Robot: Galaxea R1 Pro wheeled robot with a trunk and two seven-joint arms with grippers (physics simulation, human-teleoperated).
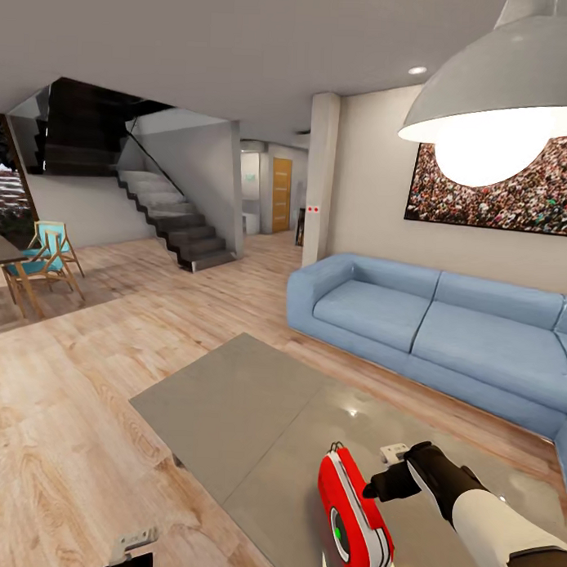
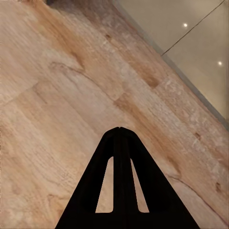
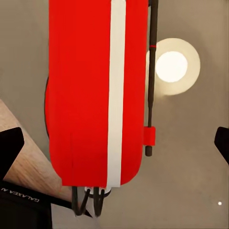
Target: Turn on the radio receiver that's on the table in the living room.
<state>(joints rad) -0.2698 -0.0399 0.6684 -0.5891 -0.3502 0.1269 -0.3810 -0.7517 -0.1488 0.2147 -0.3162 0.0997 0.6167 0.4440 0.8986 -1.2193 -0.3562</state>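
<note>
The red radio receiver (image 1: 353, 523) with white-grey trim stands on the near part of the grey glossy table (image 1: 230, 404), its round dial facing me. My right gripper (image 1: 391, 479) hovers just to its right, beside its top handle. In the right wrist view the radio (image 3: 90, 95) lies between the wide-open fingers (image 3: 9, 145), and the gripper (image 3: 114, 143) holds nothing. Low at the left, off the table over the floor, my left gripper (image 1: 131, 556) is shut and empty, its closed fingers (image 2: 119, 157) pointing at the wood planks.
A long blue sofa (image 1: 445, 330) runs behind the table on the right, under the crowd picture (image 1: 515, 198). A white pendant lamp (image 1: 502, 111) hangs close at the upper right. Open plank floor (image 1: 84, 375) stretches left toward wooden chairs (image 1: 43, 263) and dark stairs (image 1: 175, 222).
</note>
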